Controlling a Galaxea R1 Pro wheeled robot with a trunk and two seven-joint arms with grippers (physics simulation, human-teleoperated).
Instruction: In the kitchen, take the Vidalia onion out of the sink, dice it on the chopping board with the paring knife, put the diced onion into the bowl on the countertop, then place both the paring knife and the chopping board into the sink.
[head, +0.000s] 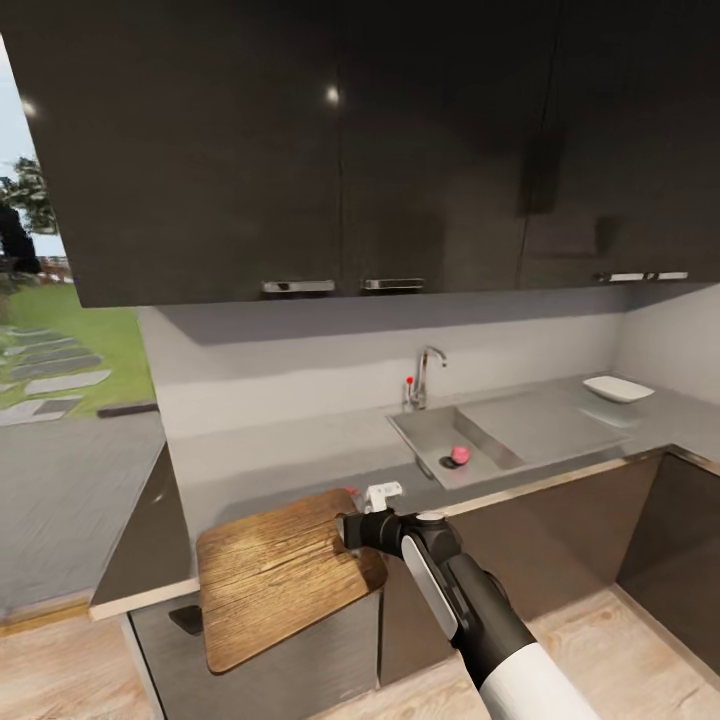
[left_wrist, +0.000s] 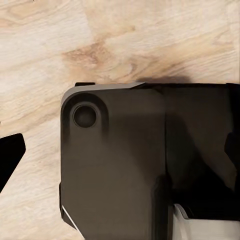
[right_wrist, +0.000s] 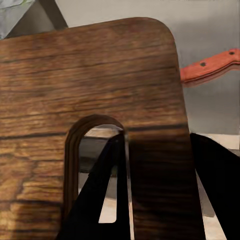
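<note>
The job had barely started. The Vidalia onion (head: 460, 456) was still whole and sat at the bottom of the sink (head: 425, 435), close to the drain, under the tap (head: 425, 375). Nothing had been cut yet. The chopping board (head: 275, 575) was held up in front of and over the countertop's edge. The right gripper (right_wrist: 155, 195) was at the handle end of the board. In the right wrist view one dark finger (right_wrist: 100, 200) showed through the slot-shaped hole and the other stood past the board's edge, so the jaws sat a little apart with the wood between them. The paring knife (right_wrist: 210, 66) lay flat on the worktop just beyond the board's far corner, and nobody was holding it. The white bowl (head: 618, 388) sat far off on the counter, past the sink, with nothing in it. The left gripper's jaws were not clear enough to judge. Fetching the onion, cutting, filling the bowl and putting the knife and board in the sink were all left to do.
</note>
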